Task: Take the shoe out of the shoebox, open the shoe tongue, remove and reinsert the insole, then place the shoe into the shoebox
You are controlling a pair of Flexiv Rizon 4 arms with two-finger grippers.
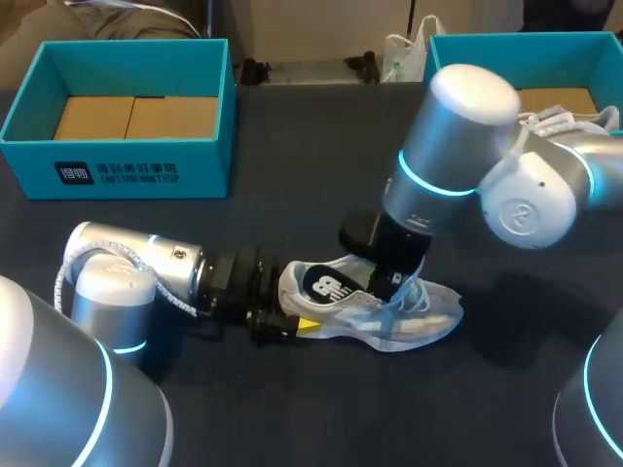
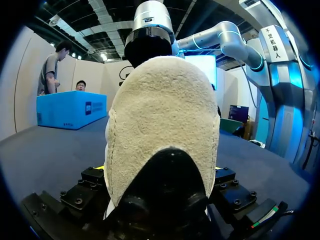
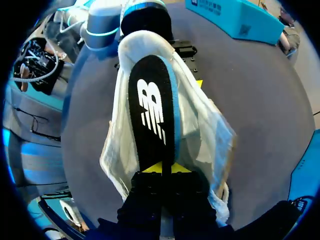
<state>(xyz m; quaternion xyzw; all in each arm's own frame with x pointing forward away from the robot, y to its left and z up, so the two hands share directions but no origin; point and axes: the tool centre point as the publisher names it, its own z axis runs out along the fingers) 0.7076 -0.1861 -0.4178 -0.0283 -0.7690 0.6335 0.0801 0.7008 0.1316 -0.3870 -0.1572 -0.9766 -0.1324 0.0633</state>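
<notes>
Mid-table, a pale mesh shoe (image 1: 428,319) lies on its sole on the dark table (image 1: 321,156), its long axis running across the robot's front. The heel faces the left arm and the toe points toward the right side. The left gripper (image 1: 292,323) comes in low and level from the heel end, its two fingers bracketing the heel counter from either side and apparently clamped on it. In the left wrist view the heel fills the space between the finger mounts. The right gripper (image 1: 394,284) drops in from above over the lacing, its yellow tips (image 3: 162,167) pressed nearly together on the forward end of the black insole (image 3: 152,110). The insole stretches away from those tips along the shoe's length toward the heel collar, its heel end nearest the left gripper. Whether it sits fully seated or partly lifted cannot be told. The next move likely hinges on that shared axis: the insole must slide lengthwise while the left arm braces the heel. The teal shoebox (image 1: 146,173) stands well apart, at the table's far left.
</notes>
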